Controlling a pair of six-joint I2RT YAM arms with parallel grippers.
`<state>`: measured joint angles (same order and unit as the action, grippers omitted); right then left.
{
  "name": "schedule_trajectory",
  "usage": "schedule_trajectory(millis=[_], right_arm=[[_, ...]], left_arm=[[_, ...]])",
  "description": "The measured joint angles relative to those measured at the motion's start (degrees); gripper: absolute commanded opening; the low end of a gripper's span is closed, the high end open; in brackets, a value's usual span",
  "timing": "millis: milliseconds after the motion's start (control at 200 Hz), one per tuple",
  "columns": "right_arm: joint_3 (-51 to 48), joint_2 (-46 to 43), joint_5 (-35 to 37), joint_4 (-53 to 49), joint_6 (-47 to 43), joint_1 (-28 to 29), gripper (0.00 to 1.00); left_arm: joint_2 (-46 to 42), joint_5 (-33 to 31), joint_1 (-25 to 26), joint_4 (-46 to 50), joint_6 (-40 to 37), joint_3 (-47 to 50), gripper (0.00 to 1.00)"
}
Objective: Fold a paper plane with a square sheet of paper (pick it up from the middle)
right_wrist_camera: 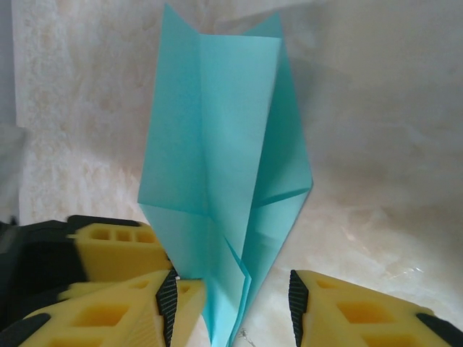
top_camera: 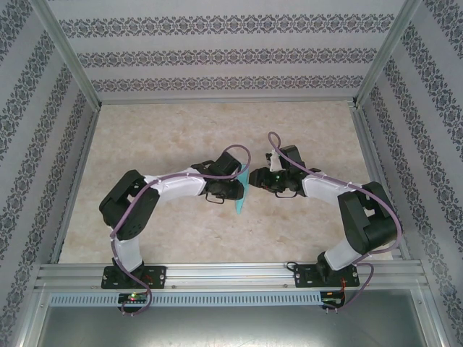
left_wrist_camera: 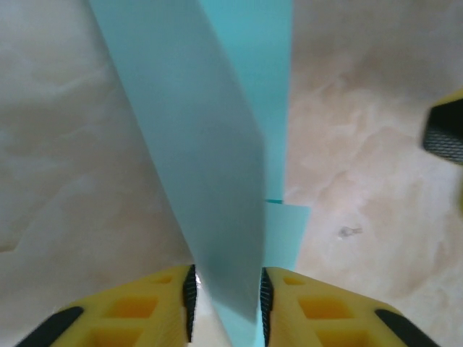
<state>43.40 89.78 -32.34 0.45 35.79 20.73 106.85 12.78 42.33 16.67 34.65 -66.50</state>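
- The table (top_camera: 181,238) carries both arms, which reach inward and meet near its middle, wrists facing each other.
- The paper (top_camera: 241,194) is between the two wrists. From above it shows as a slim teal strip whose long axis runs from near to far, across the line that joins the grippers. I cannot tell whether it touches the table.
- In the right wrist view the paper is part-folded. It has a long centre crease and slanted flaps, it is broad at the far end, and it narrows to a tip at the near end.
- The left gripper (left_wrist_camera: 227,303) is closing on the paper. The sheet fills the gap between its pads (left_wrist_camera: 189,296), which are still apart and closing on it, and it runs straight out ahead of the fingers.
- The right gripper (right_wrist_camera: 235,307) has its jaws apart around the narrow tip. The tip lies close to one finger, and bare table shows between it and the other pad (right_wrist_camera: 296,300).
- Both grippers are about equally near, but neither one holds the paper yet. In my judgement the next move falls to the right gripper, which has to centre on the tip before it closes along the crease.
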Motion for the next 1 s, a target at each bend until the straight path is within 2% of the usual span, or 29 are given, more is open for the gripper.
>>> schedule_trajectory(millis=[150, 275, 699, 1004], right_arm=[[-0.15, 0.72, -1.33, 2.01, 0.7, 0.04, 0.47], [-0.46, 2.36, -1.84, 3.34, 1.57, 0.7, 0.47], [-0.63, 7.26, -2.71, 5.88, 3.58, 4.31, 0.47], [-0.31, 7.8, -2.75, 5.68, 4.5, 5.44, 0.42]], left_arm=[[0.79, -0.87, 0.0, 0.0, -0.09, 0.0, 0.16], [0.79, -1.6, 0.0, 0.0, -0.07, 0.0, 0.13], [0.37, -1.95, 0.0, -2.25, 0.5, 2.62, 0.12], [-1.81, -1.05, -0.07, -7.06, 3.23, 6.88, 0.12]])
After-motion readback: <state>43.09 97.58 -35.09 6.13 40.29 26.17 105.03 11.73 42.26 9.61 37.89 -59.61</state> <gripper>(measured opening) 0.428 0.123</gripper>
